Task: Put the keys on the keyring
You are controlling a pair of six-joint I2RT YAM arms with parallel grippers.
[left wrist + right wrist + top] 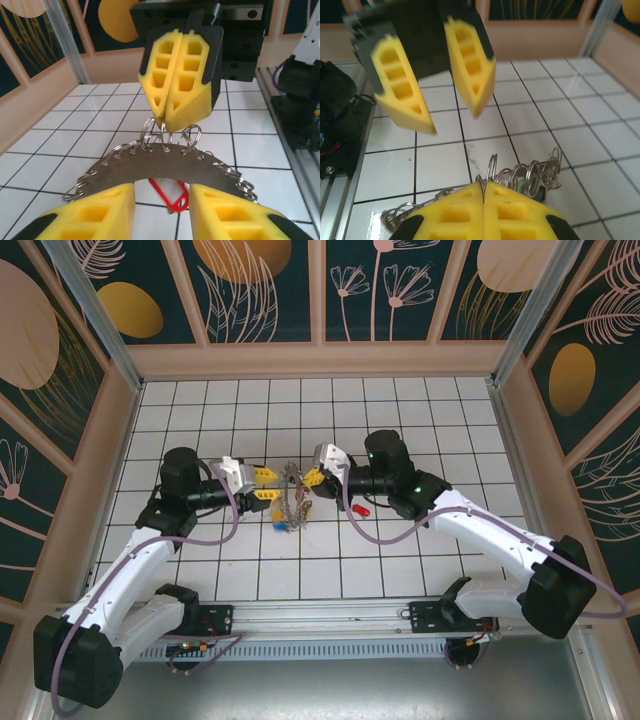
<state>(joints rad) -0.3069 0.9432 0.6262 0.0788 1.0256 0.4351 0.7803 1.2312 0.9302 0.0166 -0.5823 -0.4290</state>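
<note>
One wire loop of the keyring (165,162), a curved grey metal band fringed with silvery rings, mid-frame in the left wrist view, is pinched by the right gripper (165,119), upper centre, fingers pressed together. The left gripper (162,190), lower edge, has fingers parted; a red-headed key (177,204) shows beneath the band.

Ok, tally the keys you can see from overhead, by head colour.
Red key: 1
Yellow key: 1
Blue key: 1
Total: 3 visible; the metal ring strip may hide others.
</note>
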